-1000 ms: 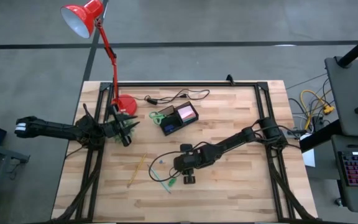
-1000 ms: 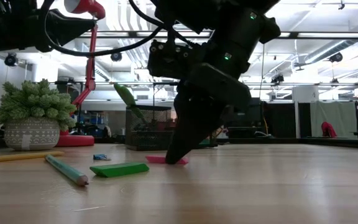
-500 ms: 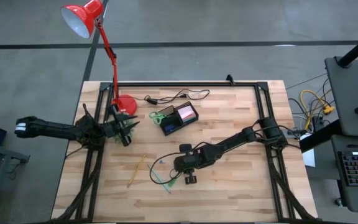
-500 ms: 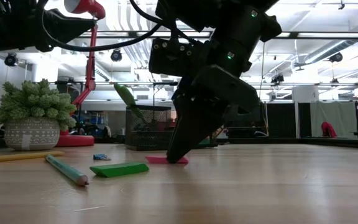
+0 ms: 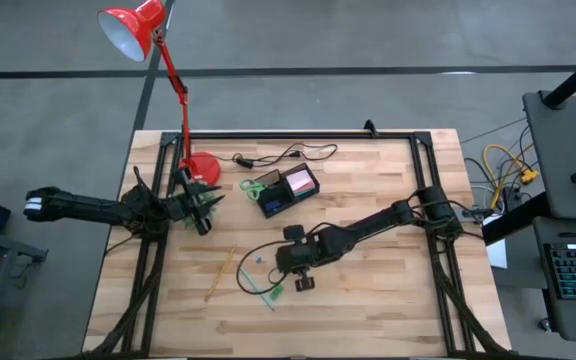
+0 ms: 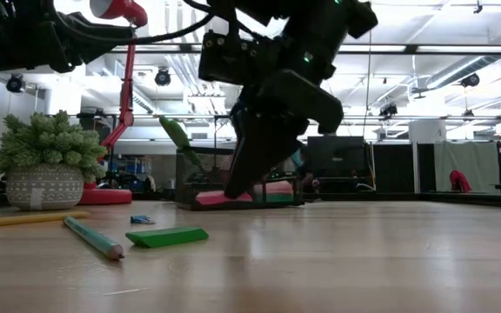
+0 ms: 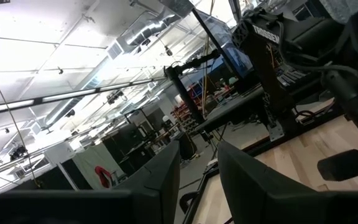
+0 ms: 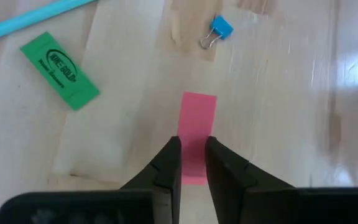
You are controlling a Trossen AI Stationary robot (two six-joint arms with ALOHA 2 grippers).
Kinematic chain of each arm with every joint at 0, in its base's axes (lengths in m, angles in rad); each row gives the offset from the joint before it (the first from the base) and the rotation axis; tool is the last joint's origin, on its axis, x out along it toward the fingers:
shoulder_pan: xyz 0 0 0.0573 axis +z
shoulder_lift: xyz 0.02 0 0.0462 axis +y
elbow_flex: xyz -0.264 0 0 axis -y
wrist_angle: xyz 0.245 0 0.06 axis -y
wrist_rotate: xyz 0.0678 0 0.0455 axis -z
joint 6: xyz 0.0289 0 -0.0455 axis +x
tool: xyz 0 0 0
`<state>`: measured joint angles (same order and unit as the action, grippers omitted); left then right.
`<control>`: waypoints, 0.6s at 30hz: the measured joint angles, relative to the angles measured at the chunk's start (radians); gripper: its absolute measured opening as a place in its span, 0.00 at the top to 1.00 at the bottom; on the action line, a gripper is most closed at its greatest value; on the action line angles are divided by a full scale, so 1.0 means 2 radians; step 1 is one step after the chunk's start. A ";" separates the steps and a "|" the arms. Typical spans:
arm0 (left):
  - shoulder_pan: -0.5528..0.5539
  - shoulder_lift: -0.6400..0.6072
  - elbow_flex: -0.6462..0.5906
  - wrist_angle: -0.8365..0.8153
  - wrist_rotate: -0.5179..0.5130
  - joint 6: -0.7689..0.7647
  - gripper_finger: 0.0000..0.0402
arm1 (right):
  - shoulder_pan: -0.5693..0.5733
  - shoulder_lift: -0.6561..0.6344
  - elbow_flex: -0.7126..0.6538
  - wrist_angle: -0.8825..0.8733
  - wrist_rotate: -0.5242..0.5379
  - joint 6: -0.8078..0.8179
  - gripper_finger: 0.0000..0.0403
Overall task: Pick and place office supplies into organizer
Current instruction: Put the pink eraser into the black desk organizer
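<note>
My right gripper (image 5: 284, 268) is over the table's middle, shut on a flat pink strip (image 8: 197, 112) that hangs clear of the wood in the low view (image 6: 211, 198). Under and beside it lie a green eraser (image 8: 59, 70), a blue binder clip (image 8: 219, 29) and a teal pen (image 6: 94, 237). A yellow pencil (image 5: 219, 272) lies flat to the left. The black organizer (image 5: 288, 190) sits farther back, with green-handled scissors (image 5: 253, 186) beside it. My left gripper (image 5: 200, 208) waits open at the table's left, near the lamp base. My right gripper pinches the pink strip at one end (image 8: 195, 163) between its two fingers. The fingers (image 6: 249, 165) come from above, slanting down, and lie along the strip. The strip is lifted clear of the table and sits about level, its free end sticking out past the fingertips.
A red lamp stands with its round base (image 5: 203, 168) at the far left, a potted plant (image 6: 43, 165) beside it. A black cable (image 5: 283, 155) runs along the far edge. Bare wood lies toward the near edge and the right.
My right gripper has closed on the pink strip and risen, and has drifted a little toward the far edge. The strip, flat on the wood a second ago, is now lifted clear and level.
</note>
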<state>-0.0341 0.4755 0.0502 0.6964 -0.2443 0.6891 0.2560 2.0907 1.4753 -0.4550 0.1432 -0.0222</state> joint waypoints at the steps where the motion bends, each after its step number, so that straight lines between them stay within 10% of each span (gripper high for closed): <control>1: 0.000 0.000 0.000 0.000 0.000 0.000 0.76 | -0.001 0.000 0.005 -0.006 0.003 -0.006 0.87; 18: 0.000 0.000 0.000 0.000 0.000 0.000 0.76 | -0.069 -0.002 0.049 -0.035 0.123 -0.159 0.87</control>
<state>-0.0341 0.4755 0.0502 0.6964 -0.2442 0.6891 0.1174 2.0857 1.5738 -0.5252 0.3891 -0.3397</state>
